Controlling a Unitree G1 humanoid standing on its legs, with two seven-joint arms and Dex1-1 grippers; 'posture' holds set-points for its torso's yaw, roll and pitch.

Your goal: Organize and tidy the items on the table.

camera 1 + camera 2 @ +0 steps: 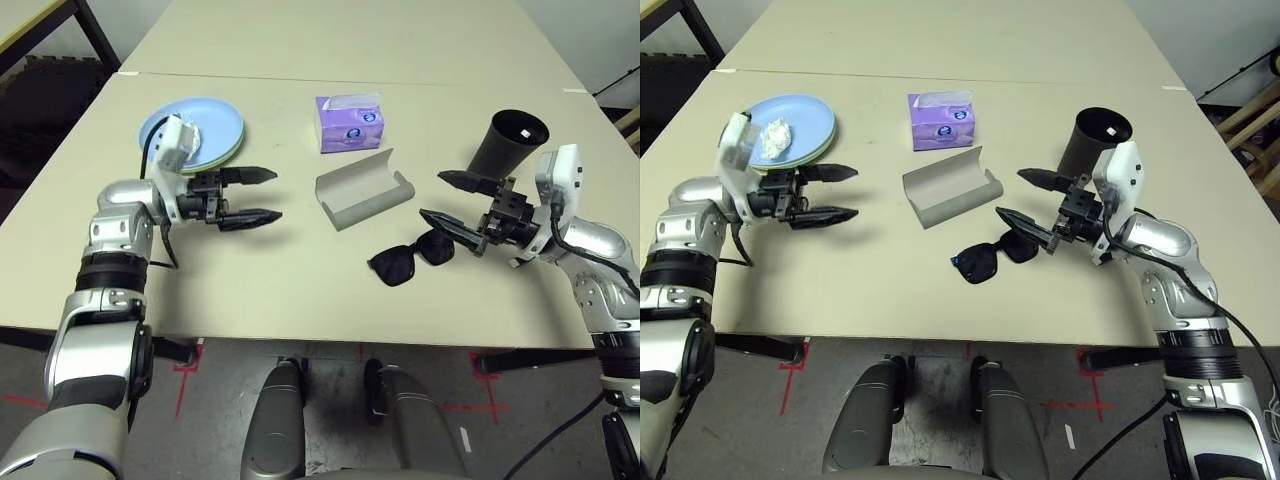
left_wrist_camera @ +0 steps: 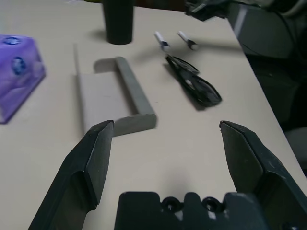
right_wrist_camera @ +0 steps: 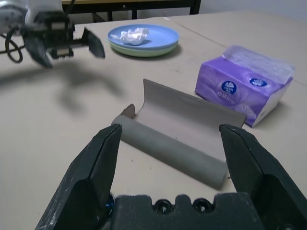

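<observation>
Both end effectors [image 1: 262, 194] [image 1: 1025, 197] agape, empty, flanking open grey glasses case [image 1: 362, 190], perhaps empty

A: The head pair looked down and forward over the table [image 1: 300, 270]; the right eye sat a touch farther right, so everything slid toward frame left.

B: And the wrists?

A: Low and close. The left wrist camera faced across the tabletop, glasses case [image 2: 115, 98] at frame centre, black cup [image 2: 118, 19] at the top edge. The right wrist camera faced the opposite way, same case mid-frame, plates [image 3: 143, 38] in the upper middle.

B: So the case was shared by all four.
</observation>
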